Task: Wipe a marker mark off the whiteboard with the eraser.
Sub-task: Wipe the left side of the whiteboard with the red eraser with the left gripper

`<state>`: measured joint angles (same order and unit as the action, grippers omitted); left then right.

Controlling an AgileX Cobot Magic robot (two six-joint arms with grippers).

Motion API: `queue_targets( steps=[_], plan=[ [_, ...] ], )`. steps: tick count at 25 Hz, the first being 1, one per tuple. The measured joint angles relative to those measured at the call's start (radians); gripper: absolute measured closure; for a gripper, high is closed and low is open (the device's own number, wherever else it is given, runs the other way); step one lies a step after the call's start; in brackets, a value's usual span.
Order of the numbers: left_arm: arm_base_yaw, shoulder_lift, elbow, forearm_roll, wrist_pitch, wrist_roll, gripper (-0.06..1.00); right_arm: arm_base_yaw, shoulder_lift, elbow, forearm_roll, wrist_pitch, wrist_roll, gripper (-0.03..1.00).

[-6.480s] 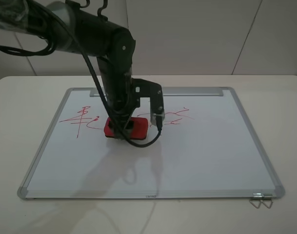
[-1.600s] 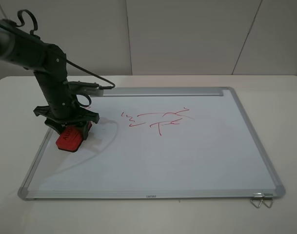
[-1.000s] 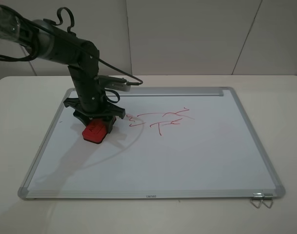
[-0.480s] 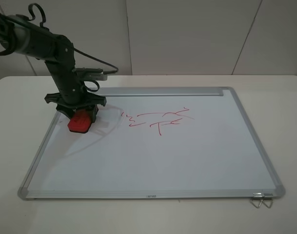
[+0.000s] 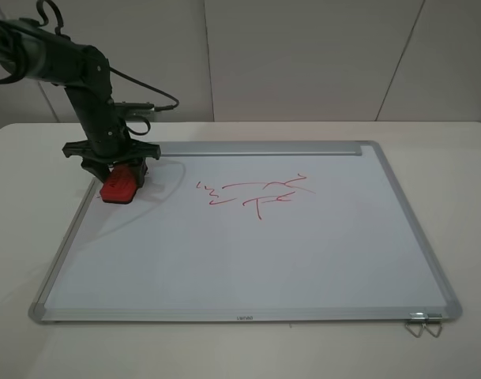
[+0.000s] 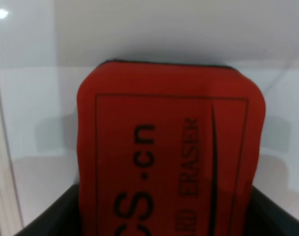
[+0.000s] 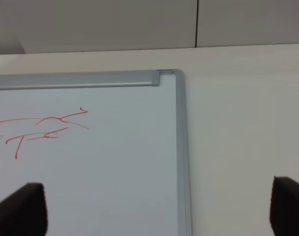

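Note:
The whiteboard [image 5: 327, 260] lies flat on the table. My left gripper [image 5: 116, 170] is shut on the red eraser [image 5: 120, 184], which is pressed onto the board near its far left corner, by the left frame. Up close, the eraser [image 6: 169, 147] fills the left wrist view with its dark lettering, and the gripper [image 6: 169, 221] holds it at both sides. The thin red marker mark is down to small remnants on the board just beside the eraser. My right gripper [image 7: 156, 206] is open off the board's near side, facing its right part, with nothing between its fingers.
A wider red scribble [image 5: 256, 193] with a zigzag and a T shape sits mid-board, also seen as the scribble [image 7: 41, 128] in the right wrist view. A silver bar [image 5: 256, 148] runs along the far edge. A metal clip [image 5: 422, 325] hangs at the near right corner.
The thin red scribble seen on the board's left 6.5 s ago is mostly gone. Over the last second the left gripper slid the eraser left and farther back, toward the far left corner.

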<state>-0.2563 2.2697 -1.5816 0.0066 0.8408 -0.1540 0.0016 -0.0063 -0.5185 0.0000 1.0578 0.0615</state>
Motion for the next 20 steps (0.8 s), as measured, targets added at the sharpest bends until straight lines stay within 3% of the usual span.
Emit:
queue_targets(
  steps=[10, 20],
  plan=[
    [-0.145, 0.045, -0.074, -0.007, 0.044, 0.016, 0.36, 0.000, 0.000, 0.000, -0.006, 0.000, 0.000, 0.14],
    [-0.114, 0.048, -0.075, -0.007, 0.077, -0.013, 0.36, 0.000, 0.000, 0.000, 0.000, 0.000, 0.000, 0.14]
  ],
)
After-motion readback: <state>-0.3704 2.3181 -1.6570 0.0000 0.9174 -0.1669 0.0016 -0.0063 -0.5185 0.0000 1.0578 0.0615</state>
